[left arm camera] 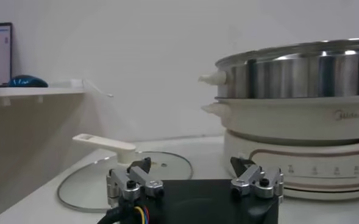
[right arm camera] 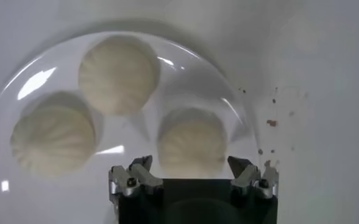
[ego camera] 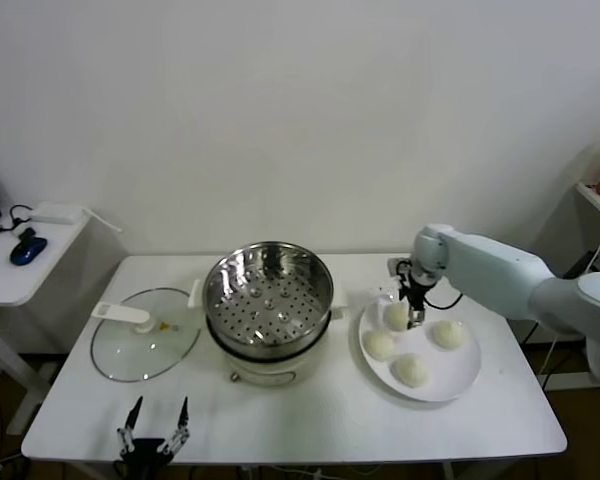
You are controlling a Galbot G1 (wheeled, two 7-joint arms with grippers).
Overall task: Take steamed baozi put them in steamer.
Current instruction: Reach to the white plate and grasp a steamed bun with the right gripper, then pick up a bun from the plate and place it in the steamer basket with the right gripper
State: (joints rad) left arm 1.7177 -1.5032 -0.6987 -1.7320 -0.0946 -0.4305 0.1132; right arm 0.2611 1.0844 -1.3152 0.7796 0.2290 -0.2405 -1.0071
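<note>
The steamer [ego camera: 268,300] stands open at the table's middle, its perforated tray bare. Four baozi lie on a white plate [ego camera: 462,376] to its right: back left [ego camera: 394,316], front left [ego camera: 379,346], front [ego camera: 411,370], back right [ego camera: 448,334]. My right gripper [ego camera: 414,312] is open and hangs just over the back-left baozi. In the right wrist view that baozi [right arm camera: 191,141] sits between the open fingertips of the right gripper [right arm camera: 191,167], with two more baozi [right arm camera: 119,74] [right arm camera: 53,140] beyond it. My left gripper [ego camera: 155,428] is open and empty near the table's front left edge.
A round glass lid [ego camera: 145,338] with a white handle lies flat left of the steamer, and shows in the left wrist view [left arm camera: 124,176] beside the steamer [left arm camera: 301,91]. A small side table with a blue mouse [ego camera: 27,250] stands at the far left.
</note>
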